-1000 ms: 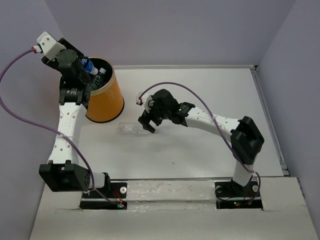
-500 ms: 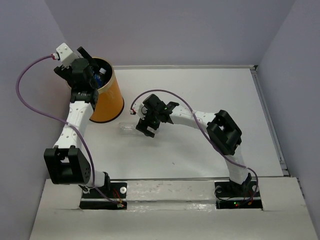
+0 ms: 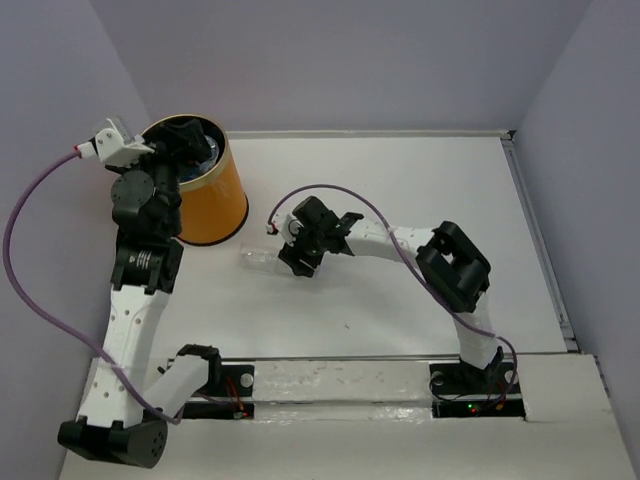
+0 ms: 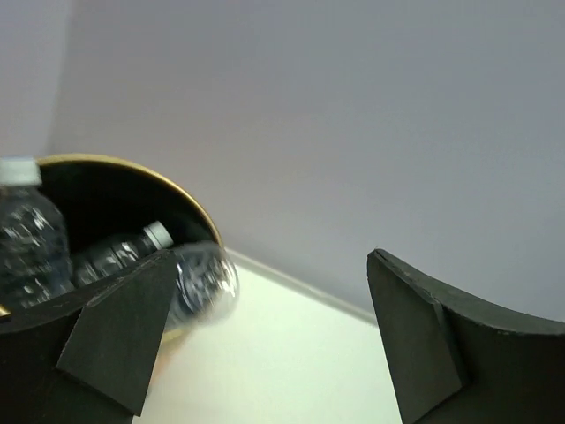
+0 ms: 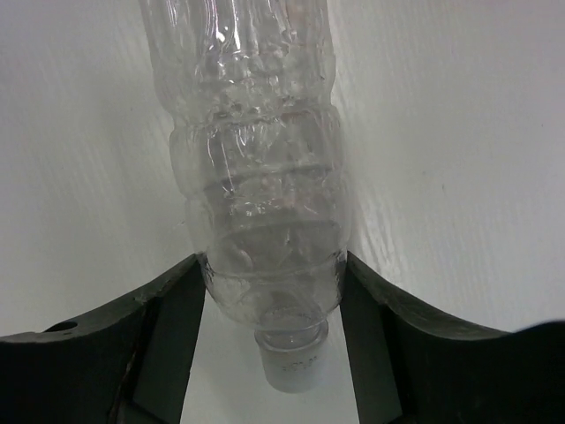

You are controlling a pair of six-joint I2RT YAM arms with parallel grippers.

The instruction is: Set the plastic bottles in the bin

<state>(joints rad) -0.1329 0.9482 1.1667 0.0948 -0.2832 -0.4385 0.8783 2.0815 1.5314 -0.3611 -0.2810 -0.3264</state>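
A clear crinkled plastic bottle (image 3: 258, 259) lies on the white table just right of the orange bin (image 3: 212, 200). My right gripper (image 3: 290, 255) is shut on its shoulder. In the right wrist view both fingers (image 5: 168, 327) press against the bottle (image 5: 256, 177), its white cap (image 5: 291, 364) pointing at the camera. My left gripper (image 3: 190, 150) hangs open over the bin's rim. The left wrist view shows the bin (image 4: 190, 199) with bottles inside: one upright (image 4: 26, 238), one lying (image 4: 119, 252) and a blurred one (image 4: 201, 283) at the rim. Nothing sits between the left gripper's (image 4: 269, 265) fingers.
Grey walls enclose the table on three sides. A raised rail (image 3: 540, 240) runs along the table's right edge. The right arm's elbow (image 3: 455, 265) and a purple cable (image 3: 330, 190) arch over the table's middle.
My left gripper opened over the bin and released its blue-labelled bottle, and the left arm swung back. My right gripper moved down onto the lying bottle and closed on it.
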